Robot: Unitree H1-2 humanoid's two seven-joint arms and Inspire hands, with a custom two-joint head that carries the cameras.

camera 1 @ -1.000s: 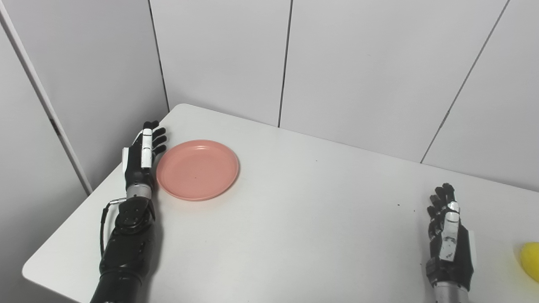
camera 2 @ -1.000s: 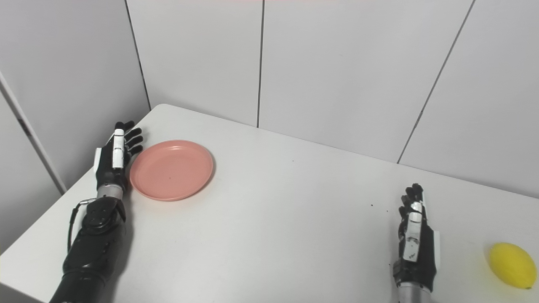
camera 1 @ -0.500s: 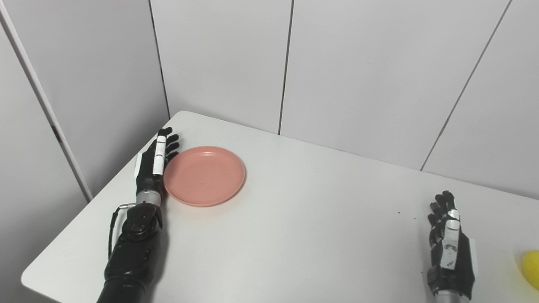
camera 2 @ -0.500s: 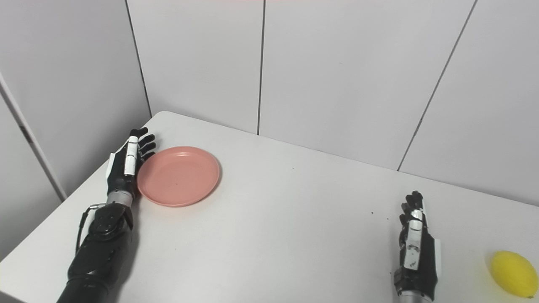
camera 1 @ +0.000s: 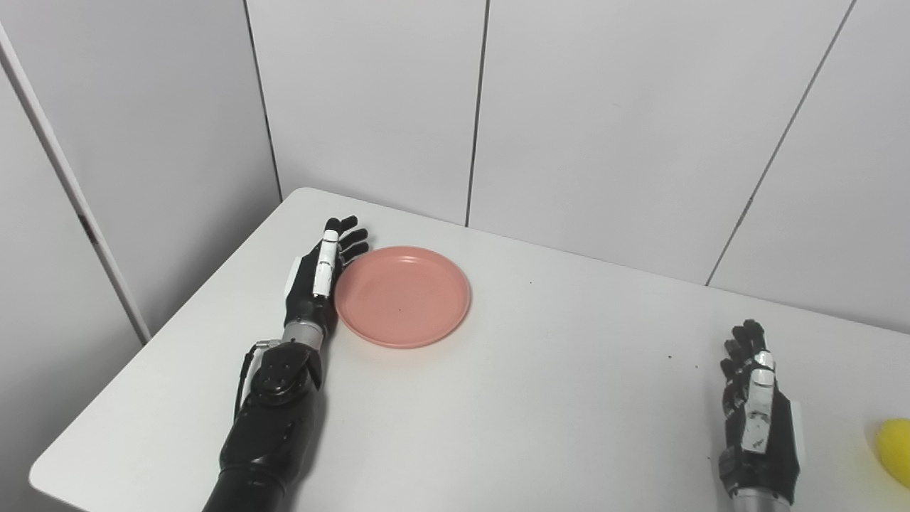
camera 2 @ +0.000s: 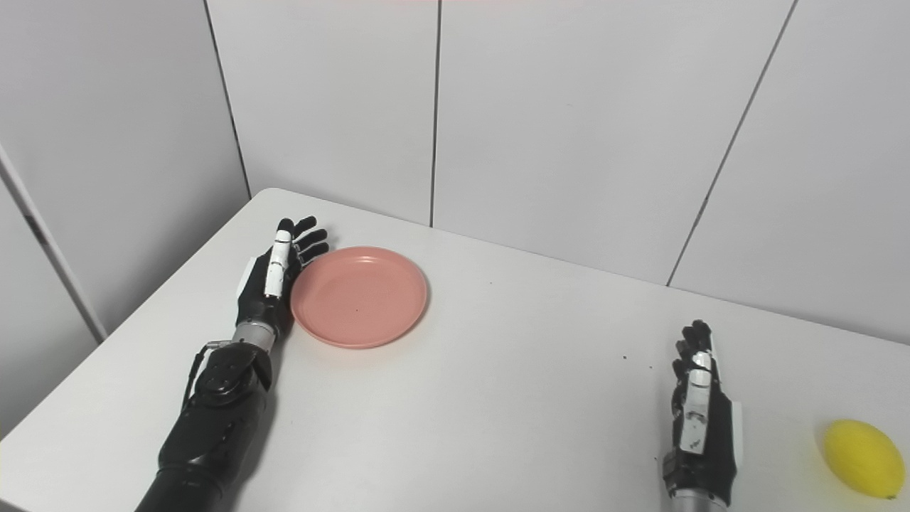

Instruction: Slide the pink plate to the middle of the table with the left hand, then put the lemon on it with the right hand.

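Pink and shallow, the plate is lying flat on the white table, left of the table's middle and not far from the back edge. Its dish is holding nothing.

The left hand is standing on its edge against the plate's left rim, fingers stretched out straight and slightly fanned, pointing toward the back wall. The palm side is facing the plate and appears to be touching the rim along its left side. The hand is gripping nothing; it is simply lying flat-sided against the plate. Its black forearm is running back across the table toward the near-left edge.

The right hand is resting on the table far over on the right, well apart from the plate. Its fingers are extended and close together, also pointing toward the wall, and it is holding nothing.

The lemon is sitting on the table to the right of the right hand, near the right border of the right eye view, apart from the hand and not touching it. In the left eye view only a yellow sliver of it is showing at the picture's right edge.

A few small dark specks are dotting the tabletop just left of the right hand.
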